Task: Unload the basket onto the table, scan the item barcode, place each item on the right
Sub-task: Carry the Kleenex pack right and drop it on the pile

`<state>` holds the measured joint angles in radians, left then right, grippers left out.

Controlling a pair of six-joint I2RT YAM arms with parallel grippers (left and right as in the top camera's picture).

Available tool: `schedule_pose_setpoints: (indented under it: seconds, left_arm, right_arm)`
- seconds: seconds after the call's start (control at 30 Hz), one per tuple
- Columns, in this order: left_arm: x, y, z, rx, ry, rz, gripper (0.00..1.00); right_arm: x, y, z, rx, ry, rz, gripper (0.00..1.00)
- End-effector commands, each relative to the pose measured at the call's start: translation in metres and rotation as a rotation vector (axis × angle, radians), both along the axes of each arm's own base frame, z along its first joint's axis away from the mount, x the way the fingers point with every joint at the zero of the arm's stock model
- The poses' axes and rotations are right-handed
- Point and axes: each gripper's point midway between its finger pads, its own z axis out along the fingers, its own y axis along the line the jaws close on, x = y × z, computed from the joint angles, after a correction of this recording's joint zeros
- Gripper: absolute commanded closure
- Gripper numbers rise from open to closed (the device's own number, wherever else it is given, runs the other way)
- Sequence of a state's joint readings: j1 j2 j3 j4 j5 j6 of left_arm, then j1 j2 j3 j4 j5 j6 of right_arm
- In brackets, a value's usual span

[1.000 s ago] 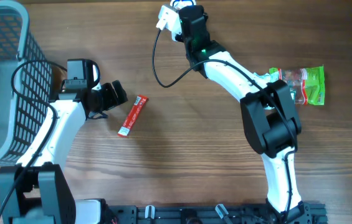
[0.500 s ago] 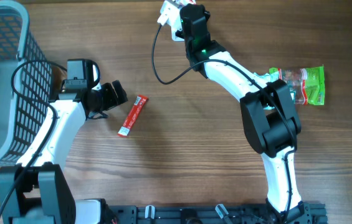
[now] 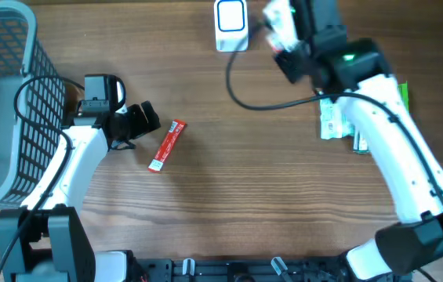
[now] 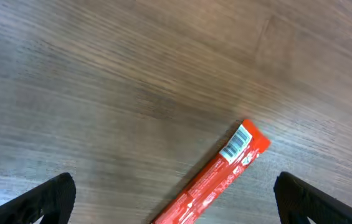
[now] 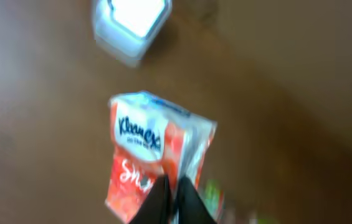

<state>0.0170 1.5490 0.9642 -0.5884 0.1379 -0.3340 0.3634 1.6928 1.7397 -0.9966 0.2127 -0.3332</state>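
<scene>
Barcode (image 4: 236,144) on red stick (image 4: 210,183), legible in left wrist view only

A brown wood-grain table (image 3: 268,196) carries a dark mesh basket (image 3: 45,82) at its left edge. A red stick packet (image 3: 167,145) lies flat and slantwise left of centre, barcode up. A white scanner (image 3: 230,23) sits at the far edge. A green packet (image 3: 401,94) lies at right. The Kleenex tissue pack (image 5: 154,155) does not touch the wood.
</scene>
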Motion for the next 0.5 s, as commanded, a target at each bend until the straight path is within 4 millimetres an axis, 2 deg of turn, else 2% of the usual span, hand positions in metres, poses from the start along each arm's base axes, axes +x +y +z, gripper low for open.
schedule_pose_setpoints:
  seconds: [0.0, 0.1, 0.13, 0.2, 0.23, 0.3, 0.33, 0.37, 0.4, 0.43, 0.47]
  left_arm:
    - [0.001, 0.003, 0.003, 0.014, -0.012, -0.006, 0.00]
    - [0.001, 0.003, 0.003, 0.015, -0.012, -0.007, 0.00]
    - [0.001, 0.003, 0.003, 0.015, -0.012, -0.007, 0.00]
    - [0.001, 0.003, 0.003, 0.015, -0.012, -0.007, 0.00]
    - [0.001, 0.003, 0.003, 0.015, -0.012, -0.007, 0.00]
    - [0.001, 0.003, 0.003, 0.015, -0.012, -0.007, 0.00]
    - [0.001, 0.003, 0.003, 0.015, -0.012, -0.007, 0.00]
    - [0.001, 0.003, 0.003, 0.014, -0.012, -0.006, 0.00]
    - [0.001, 0.003, 0.003, 0.015, -0.012, -0.007, 0.00]
    - [0.001, 0.003, 0.003, 0.015, -0.012, -0.007, 0.00]
    - [0.001, 0.003, 0.003, 0.015, -0.012, -0.007, 0.00]
  right_arm:
    - [-0.026, -0.056, -0.048, 0.026, 0.212, -0.264, 0.96]
    - [-0.046, -0.105, -0.090, 0.009, 0.329, -0.405, 0.96]
    - [-0.057, -0.127, -0.113, 0.002, 0.378, -0.463, 0.96]
    - [-0.064, -0.147, -0.136, 0.005, 0.402, -0.516, 0.95]
    - [-0.065, -0.156, -0.146, 0.011, 0.399, -0.541, 0.61]
    - [-0.066, -0.164, -0.157, 0.019, 0.391, -0.565, 0.43]
    - [-0.062, -0.165, -0.160, 0.030, 0.372, -0.577, 0.32]
    - [-0.059, -0.163, -0.160, 0.060, 0.353, -0.607, 0.26]
    - [-0.052, -0.148, -0.161, 0.166, 0.350, -0.615, 0.25]
    - [-0.049, -0.127, -0.161, 0.285, 0.373, -0.570, 0.25]
    - [-0.044, -0.090, -0.156, 0.474, 0.417, -0.470, 0.25]
